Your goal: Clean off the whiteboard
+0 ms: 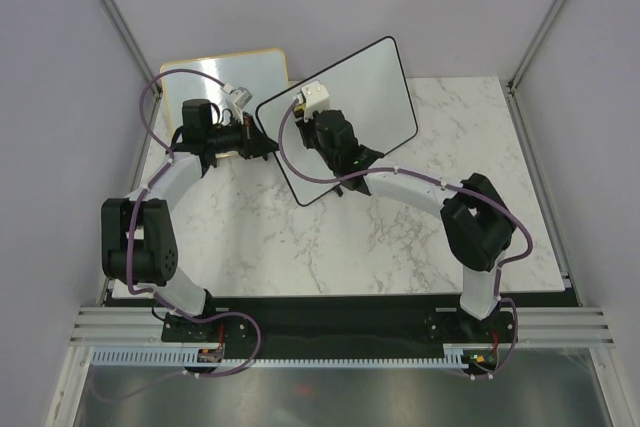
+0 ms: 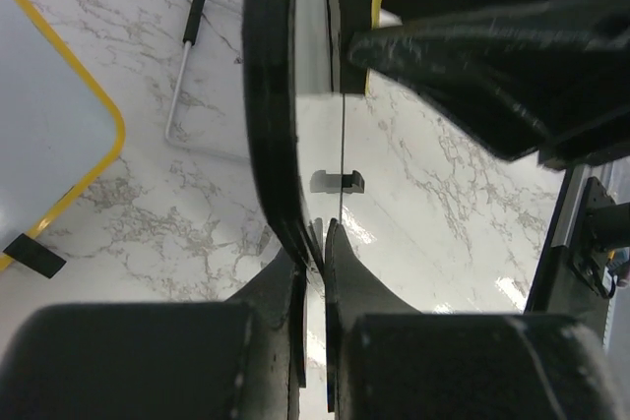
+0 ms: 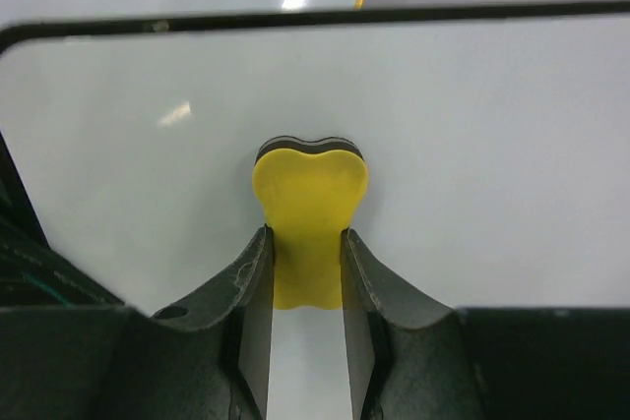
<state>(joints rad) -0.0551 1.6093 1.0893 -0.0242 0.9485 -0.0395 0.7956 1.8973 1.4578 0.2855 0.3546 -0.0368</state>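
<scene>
While the left gripper [image 2: 317,248] pinches it, the whiteboard [image 1: 375,97] stands tilted up off the marble table [image 1: 300,237], just to the right of the orange-framed board [image 1: 225,69] and almost touching that board's corner. The left gripper's 2 fingers are drawn together on the thin black frame, on the edge that faces the orange-framed board. The right gripper [image 3: 305,235] works on the side near the orange-framed board, clamped on a yellow eraser [image 3: 310,184] whose dark underside appears to sit flat against the white face.

I judge the whiteboard to be a light, thin, stiff panel with a slick, glossy face. It should not bend under the eraser, but it would likely slide or swing if pushed unsupported, since only small feet and 1 narrow pinch steady it. The frame is the place to take hold, because the fingers get a firm rim there and stay clear of the writing surface. A grip this narrow offers little resistance to twisting, so strokes far from the orange-framed board's side call for gentle pressure. No marks show on the part of the face that the right wrist camera sees.
</scene>
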